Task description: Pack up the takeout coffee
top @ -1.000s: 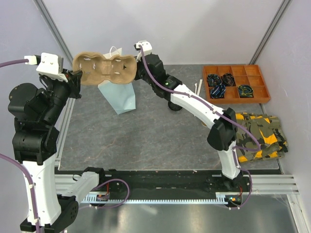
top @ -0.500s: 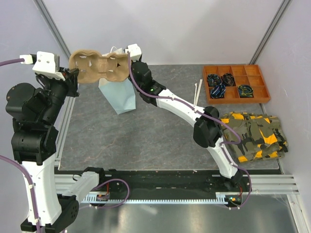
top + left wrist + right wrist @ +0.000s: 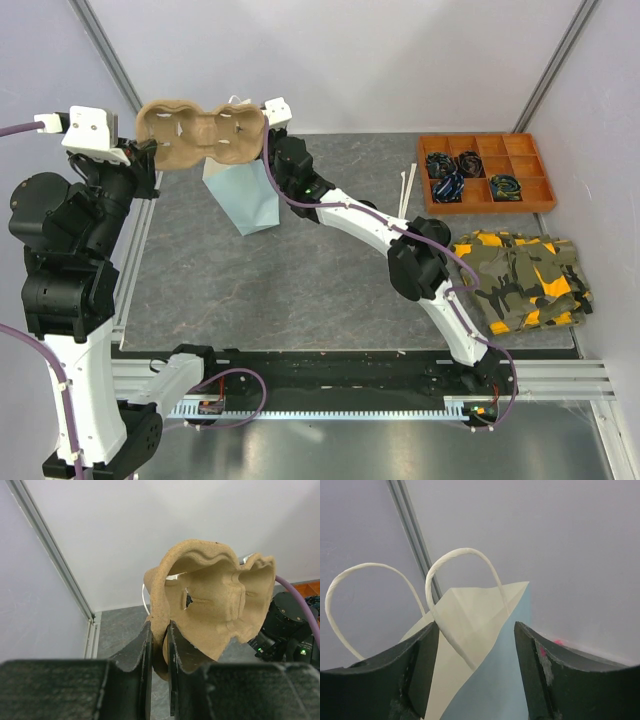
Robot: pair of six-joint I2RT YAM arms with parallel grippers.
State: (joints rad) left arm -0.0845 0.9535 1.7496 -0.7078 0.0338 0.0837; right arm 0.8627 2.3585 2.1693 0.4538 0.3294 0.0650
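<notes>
Tan pulp carrier (image 3: 210, 605) clamped in left fingers (image 3: 140, 665), right fingers (image 3: 415, 670) apart at blue bag (image 3: 490, 680) top

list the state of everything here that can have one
left tool: shut on the carrier's edge
carrier: held aloft
paper bag: upright, mouth open
right tool: open, at the bag's rim
tray: some compartments filled
camo cloth: folded, flat

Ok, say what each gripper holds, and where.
The left gripper pinches the pulp cup carrier by its end rim; right gripper is open, holding nothing.
</notes>
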